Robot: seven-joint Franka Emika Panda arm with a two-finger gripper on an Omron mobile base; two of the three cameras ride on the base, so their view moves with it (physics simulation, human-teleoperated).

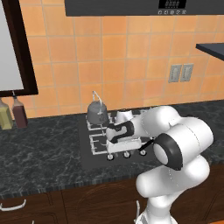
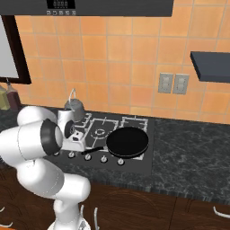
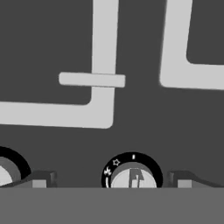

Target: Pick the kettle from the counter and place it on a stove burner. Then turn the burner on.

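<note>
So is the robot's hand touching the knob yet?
Apart. In the hand view the gripper is open, its fingertips standing either side of the knob with dark cooktop showing between each tip and it.

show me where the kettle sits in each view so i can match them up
Left base view: the kettle stands left of centre, on the cooktop's rear-left grate.
Right base view: the kettle is at middle left, just behind the arm's white body.
Hand view: no kettle here.
Shared landmark: the row of stove knobs.
</note>
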